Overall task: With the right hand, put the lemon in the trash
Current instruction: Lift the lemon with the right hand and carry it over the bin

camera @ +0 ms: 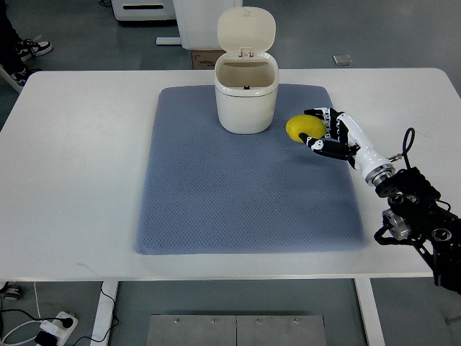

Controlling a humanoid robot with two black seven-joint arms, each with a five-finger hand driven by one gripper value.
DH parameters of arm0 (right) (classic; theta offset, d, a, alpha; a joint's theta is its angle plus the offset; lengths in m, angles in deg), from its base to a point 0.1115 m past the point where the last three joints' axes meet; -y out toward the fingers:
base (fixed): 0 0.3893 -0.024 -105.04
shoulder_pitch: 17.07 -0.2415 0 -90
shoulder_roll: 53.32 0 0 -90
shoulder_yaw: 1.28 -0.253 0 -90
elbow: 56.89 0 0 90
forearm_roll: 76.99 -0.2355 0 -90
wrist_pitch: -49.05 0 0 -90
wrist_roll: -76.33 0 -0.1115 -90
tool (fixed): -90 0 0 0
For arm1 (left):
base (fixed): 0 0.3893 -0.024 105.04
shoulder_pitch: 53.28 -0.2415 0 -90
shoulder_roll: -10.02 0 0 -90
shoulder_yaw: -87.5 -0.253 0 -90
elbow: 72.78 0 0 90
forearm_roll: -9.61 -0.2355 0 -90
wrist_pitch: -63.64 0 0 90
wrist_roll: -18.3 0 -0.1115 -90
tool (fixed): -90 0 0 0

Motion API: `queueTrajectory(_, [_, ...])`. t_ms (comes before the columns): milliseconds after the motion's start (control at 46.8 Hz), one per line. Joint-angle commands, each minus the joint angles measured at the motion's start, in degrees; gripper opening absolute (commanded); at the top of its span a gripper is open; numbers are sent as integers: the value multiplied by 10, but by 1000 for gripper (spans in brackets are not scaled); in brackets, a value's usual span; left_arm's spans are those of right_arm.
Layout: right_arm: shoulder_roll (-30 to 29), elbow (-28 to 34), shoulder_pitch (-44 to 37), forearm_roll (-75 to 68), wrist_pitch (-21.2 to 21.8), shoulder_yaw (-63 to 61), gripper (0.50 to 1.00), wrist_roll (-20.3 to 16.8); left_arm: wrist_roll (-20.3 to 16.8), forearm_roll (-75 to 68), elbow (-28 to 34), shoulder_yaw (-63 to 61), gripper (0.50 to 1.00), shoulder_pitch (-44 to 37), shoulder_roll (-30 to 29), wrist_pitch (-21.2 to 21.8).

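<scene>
A lemon (304,127), bright yellow, is held at the right side of a blue-grey quilted mat (245,194), just to the right of a small cream trash bin (245,97). The right hand (325,132), white with black finger joints, reaches in from the lower right on a black and white arm and wraps the lemon from its right side: fingers (317,113) curl over the far edge of the fruit and others lie along its near edge, so the hand is clamped on the lemon. Whether the lemon is lifted or resting on the mat cannot be told. The bin stands upright at the far middle of the mat, its hinged lid (246,30) tipped back and the mouth open. The mat lies on a white table (72,180). At the far left edge, a person's dark shoes (29,49) stand on the floor.
</scene>
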Motion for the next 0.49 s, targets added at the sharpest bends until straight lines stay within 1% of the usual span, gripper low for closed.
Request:
queueTrajectory(0, [8, 0, -18, 0, 0, 0, 500, -12, 0, 0, 0, 0, 1000, 0, 0, 0])
queueTrajectory(171, [18, 0, -63, 0, 0, 3, 500, -40, 0, 0, 0, 0, 1000, 0, 0, 0])
queueTrajectory(471, [16, 1, -147, 0, 0, 18, 500, -89, 0, 0, 0, 0, 1000, 0, 0, 0])
